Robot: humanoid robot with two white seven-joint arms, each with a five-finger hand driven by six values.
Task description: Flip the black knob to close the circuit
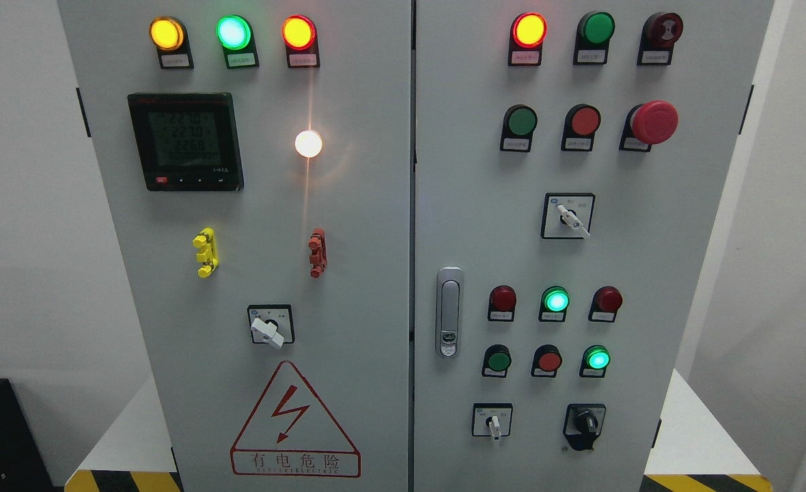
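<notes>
Black knob [586, 424]: sitting untouched, lower right of the cabinet [348, 205].
Hands: neither showing; state unknowable.
Risk: turning a neighbouring white switch [492, 422] instead.

one black knob [586, 421], three white-handled selector switches [267, 329], seven lit indicator lamps [233, 32], one red mushroom button [653, 122], one digital meter [186, 141], one door handle [449, 311], one red warning triangle [295, 422].

No part of the robot's body shows here.
</notes>
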